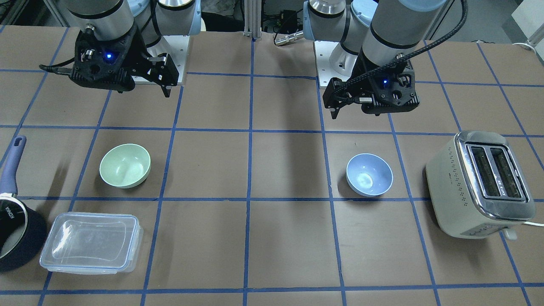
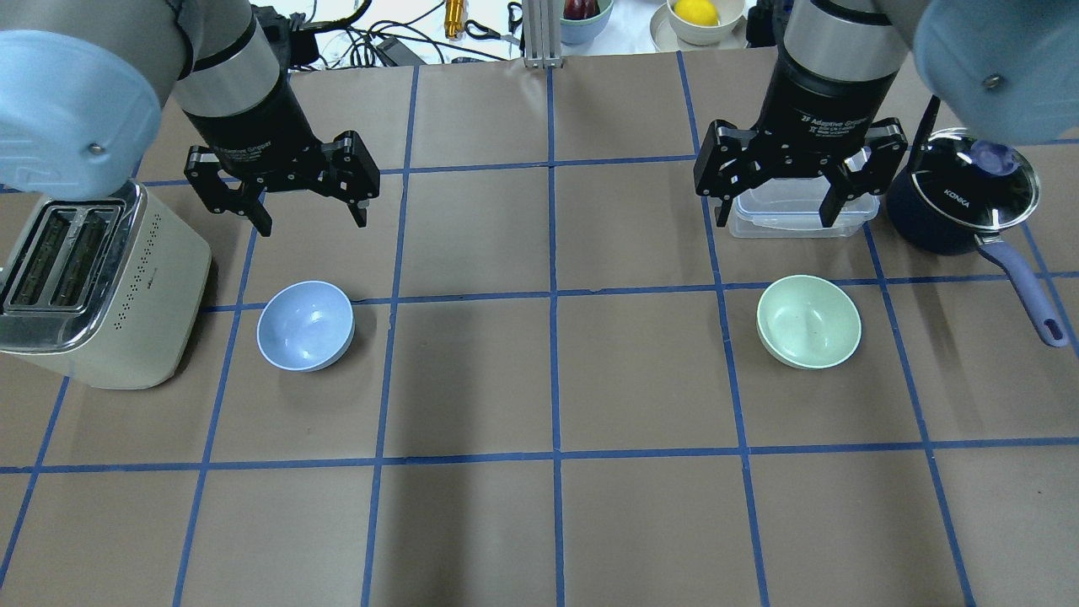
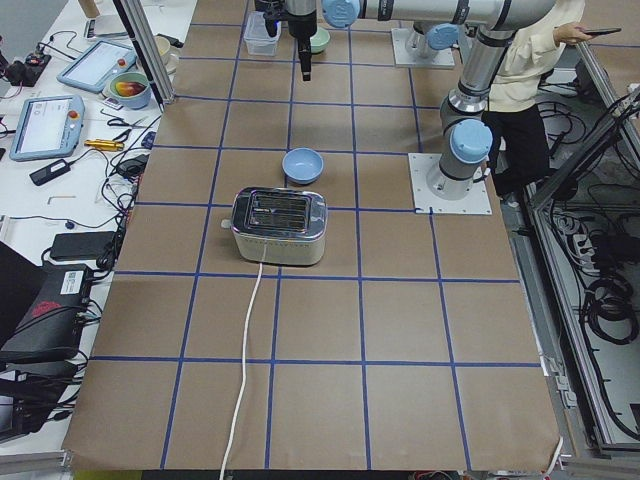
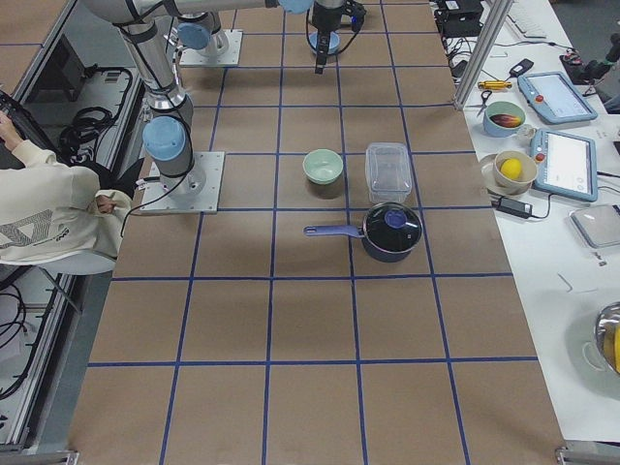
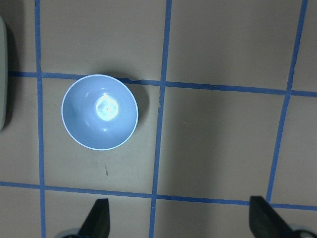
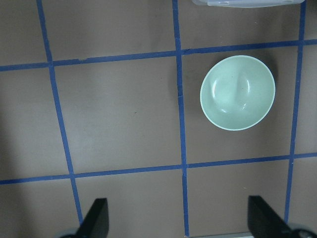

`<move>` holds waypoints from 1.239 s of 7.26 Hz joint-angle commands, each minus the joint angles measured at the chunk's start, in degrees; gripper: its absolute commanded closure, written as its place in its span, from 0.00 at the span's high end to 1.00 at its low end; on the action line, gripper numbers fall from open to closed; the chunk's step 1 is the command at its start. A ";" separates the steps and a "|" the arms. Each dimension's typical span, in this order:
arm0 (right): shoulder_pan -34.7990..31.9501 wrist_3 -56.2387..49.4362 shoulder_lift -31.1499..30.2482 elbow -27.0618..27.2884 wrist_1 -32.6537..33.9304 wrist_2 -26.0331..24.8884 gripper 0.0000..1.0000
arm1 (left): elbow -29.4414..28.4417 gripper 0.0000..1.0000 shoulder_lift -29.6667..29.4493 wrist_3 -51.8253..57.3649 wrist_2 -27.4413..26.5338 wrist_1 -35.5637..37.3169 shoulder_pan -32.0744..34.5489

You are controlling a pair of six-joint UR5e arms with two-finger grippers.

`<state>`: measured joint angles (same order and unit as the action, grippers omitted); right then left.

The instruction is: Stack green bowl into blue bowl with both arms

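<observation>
Well apart on the desk [image 2: 556,523]: green bowl [image 2: 809,321] at right, upright; blue bowl [image 2: 305,325] at left, near the toaster [image 2: 101,278]. Hovering above, left gripper [image 2: 312,221] and right gripper [image 2: 776,217], fingers spread wide, empty.

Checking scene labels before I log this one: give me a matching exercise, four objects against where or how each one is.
Objects:
1. green bowl
2. blue bowl
3. toaster
4. saucepan

States:
a. lid on
b. empty, beside the toaster
c. slots facing up
d. empty, near the clear box

Pairs: 1-d, 2-b, 3-c, 4-a.
</observation>
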<state>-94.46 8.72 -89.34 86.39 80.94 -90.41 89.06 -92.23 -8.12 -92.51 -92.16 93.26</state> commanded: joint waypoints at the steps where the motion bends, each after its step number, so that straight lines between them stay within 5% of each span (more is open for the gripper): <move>1: -0.02 0.16 0.04 0.00 0.53 -0.03 1.00 | 0.50 1.00 -0.05 0.04 -1.80 -0.12 0.08; 4: -0.11 0.24 0.74 0.09 0.63 -0.55 1.00 | 0.85 1.00 -0.84 0.39 -2.41 0.49 -0.27; 6: -0.11 0.33 0.75 0.35 0.89 -0.47 1.00 | 2.16 1.00 -1.37 4.85 -1.80 0.76 -7.44; 9: -0.11 0.51 1.36 0.35 1.50 -0.73 1.00 | 7.60 1.00 -3.81 7.35 -1.80 9.68 -10.64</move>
<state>-94.57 9.19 -88.14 86.70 82.36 -90.90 94.29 -94.47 -0.60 -94.46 -86.77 83.31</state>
